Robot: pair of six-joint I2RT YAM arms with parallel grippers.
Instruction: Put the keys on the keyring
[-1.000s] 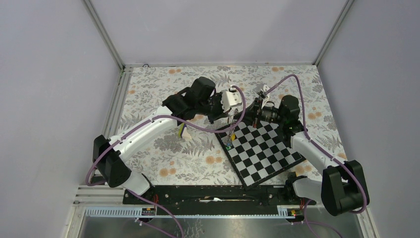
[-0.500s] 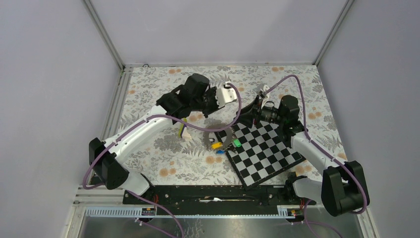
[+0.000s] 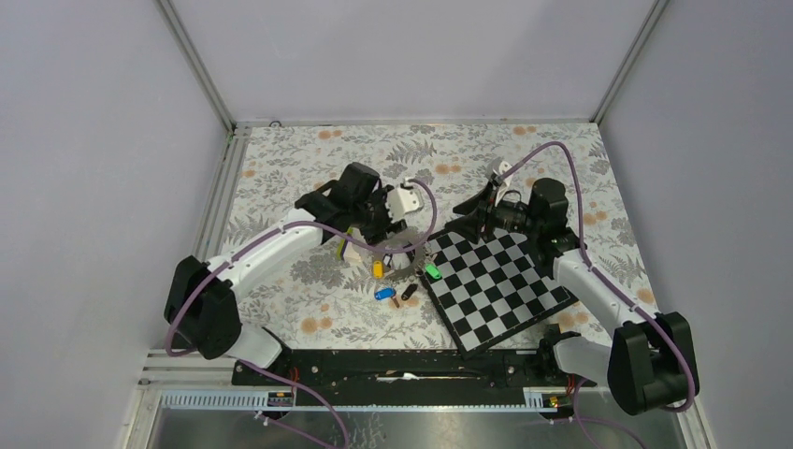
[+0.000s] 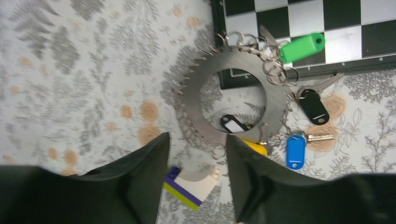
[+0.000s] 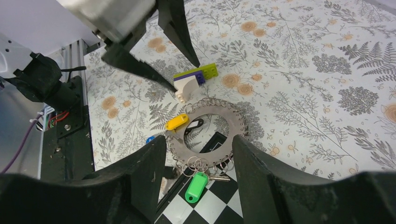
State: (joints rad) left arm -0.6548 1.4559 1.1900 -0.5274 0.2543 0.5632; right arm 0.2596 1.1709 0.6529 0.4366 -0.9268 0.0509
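Observation:
The grey keyring lies flat, half on the chessboard's corner. Small split rings at its rim hold the green key. Against the rim lie a black key, the blue key and the yellow key. Another black tag shows inside the hole. My left gripper hovers open just left of the ring, holding nothing. My right gripper hangs open above the ring's board side, also holding nothing.
A lime, purple and white wedge sits on the floral mat beside the ring, under my left gripper. The chessboard lies tilted at the right. Metal rails and grey walls border the mat.
Both grippers have opened and let go of the keyring, which dropped from mid-air onto the mat with the keys. The left arm has pulled back left and lower.

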